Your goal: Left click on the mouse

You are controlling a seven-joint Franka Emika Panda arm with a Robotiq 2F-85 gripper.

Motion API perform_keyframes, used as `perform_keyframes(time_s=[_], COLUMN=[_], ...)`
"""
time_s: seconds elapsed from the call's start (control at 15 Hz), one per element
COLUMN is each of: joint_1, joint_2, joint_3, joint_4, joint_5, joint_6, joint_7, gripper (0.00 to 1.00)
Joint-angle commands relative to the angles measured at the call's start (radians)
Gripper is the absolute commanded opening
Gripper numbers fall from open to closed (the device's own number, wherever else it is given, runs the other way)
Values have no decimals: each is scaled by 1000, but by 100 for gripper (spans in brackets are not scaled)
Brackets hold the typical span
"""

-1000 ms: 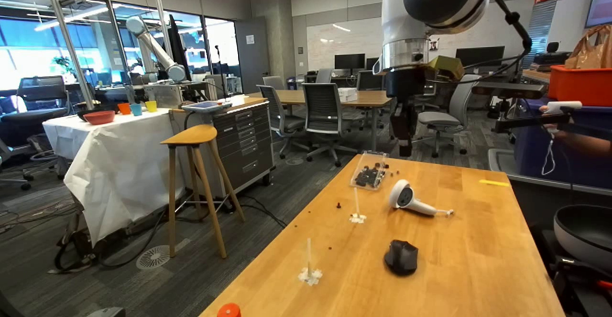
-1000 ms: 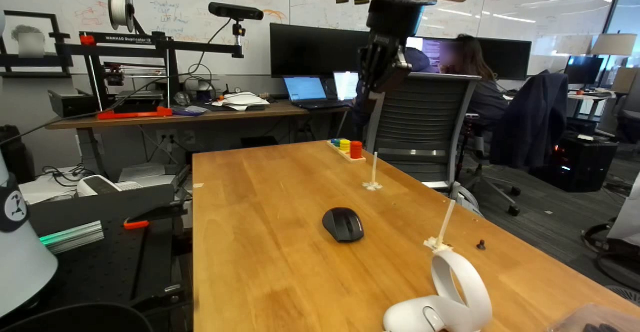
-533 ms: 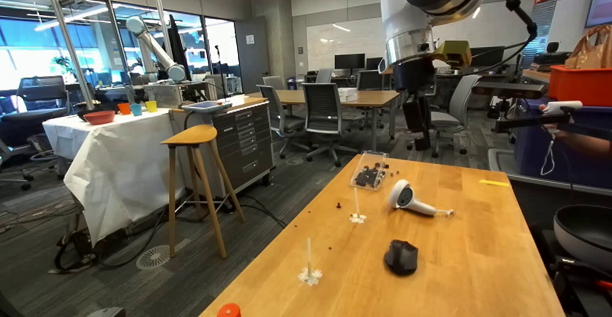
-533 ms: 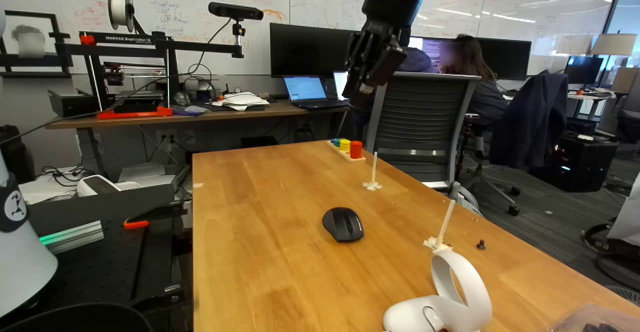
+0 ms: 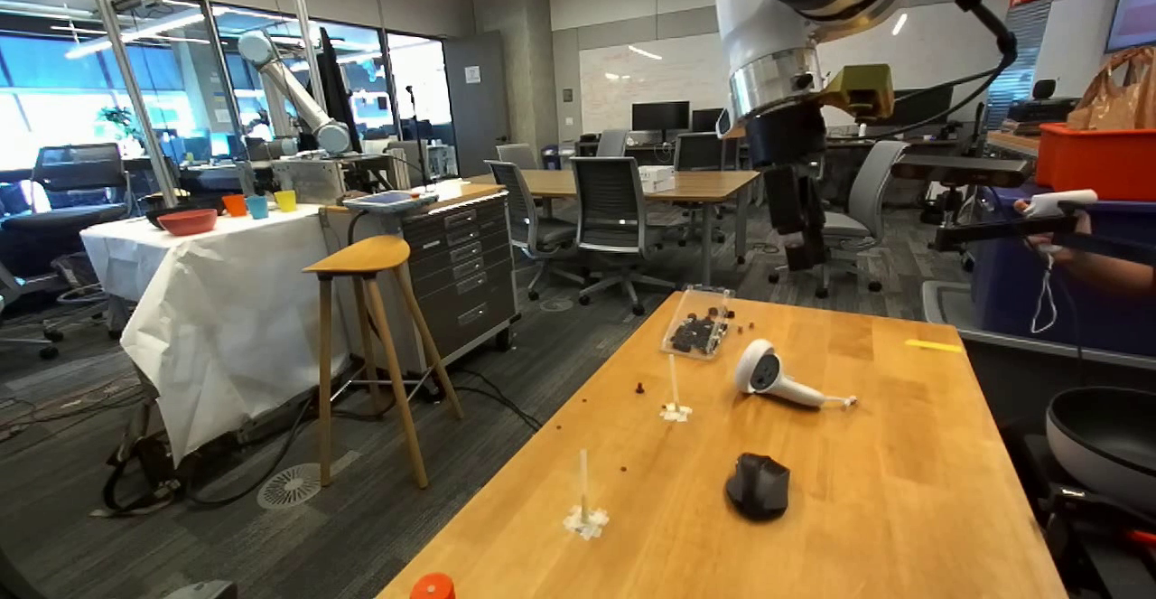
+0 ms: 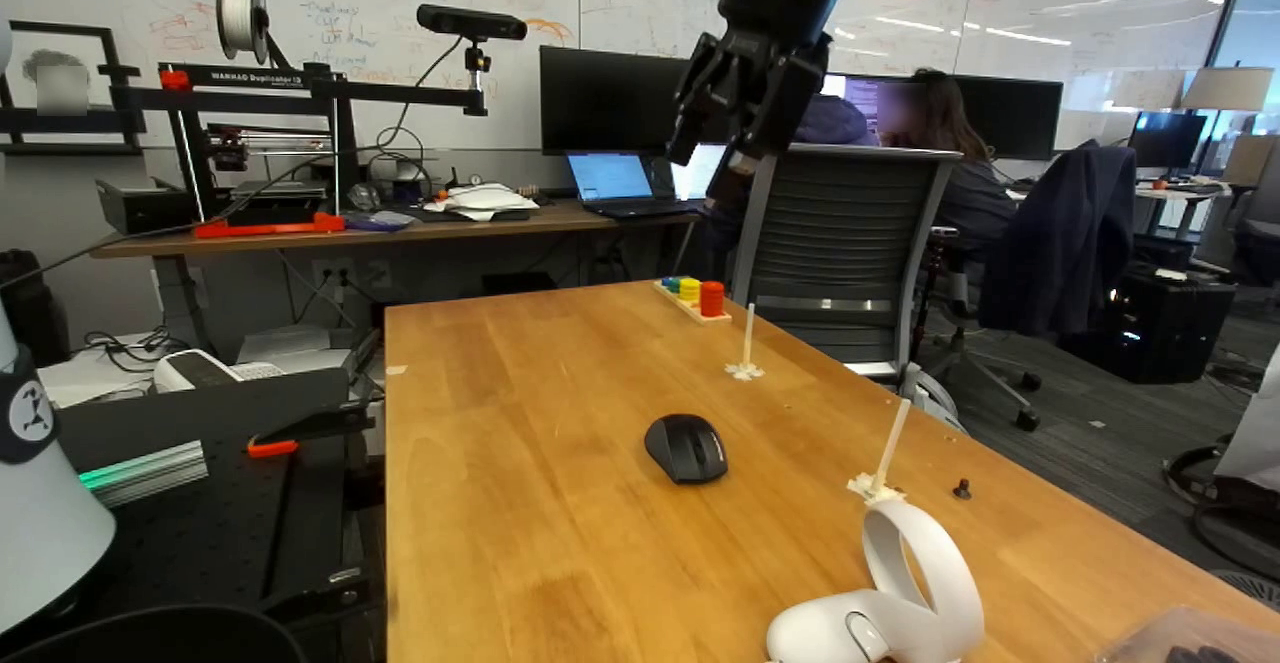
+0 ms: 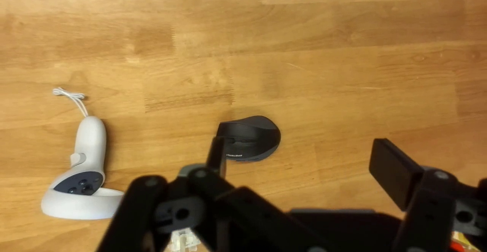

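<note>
The mouse (image 7: 255,138), black and domed, rests on the wooden table (image 7: 323,73). It also shows in both exterior views as a dark rounded shape (image 5: 759,488), with its buttons and scroll wheel facing up (image 6: 686,449). High above the tabletop hangs my gripper (image 6: 705,168), well apart from the mouse. In the wrist view the gripper (image 7: 306,164) is open, its fingers spread wide with the mouse partly between them. One finger (image 7: 217,155) overlaps the front end of the mouse in that picture and hides a small part of it.
A white controller with a ring (image 7: 89,145) lies beside the mouse. Two thin upright sticks stand taped to the table, a nearer stick (image 5: 583,482) and a farther stick (image 5: 674,382). A transparent box of dark bits (image 5: 697,332) and a colourful peg toy (image 6: 695,298) sit near the edges.
My gripper's fingers have spread from together to wide apart. The gripper has tilted and risen slightly. The mouse and the other table items have stayed in place.
</note>
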State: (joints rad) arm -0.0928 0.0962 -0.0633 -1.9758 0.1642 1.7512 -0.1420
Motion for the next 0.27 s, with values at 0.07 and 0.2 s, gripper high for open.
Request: perform_keyframes(time_s=[0.07,0.2], joint_1=[1,0], joint_2=[2,3], joint_3=[-3,-5], joint_4=[7,12], joint_5=[5,16], joint_6=[-25,-41], joint_7=[0,0], gripper=[100,100])
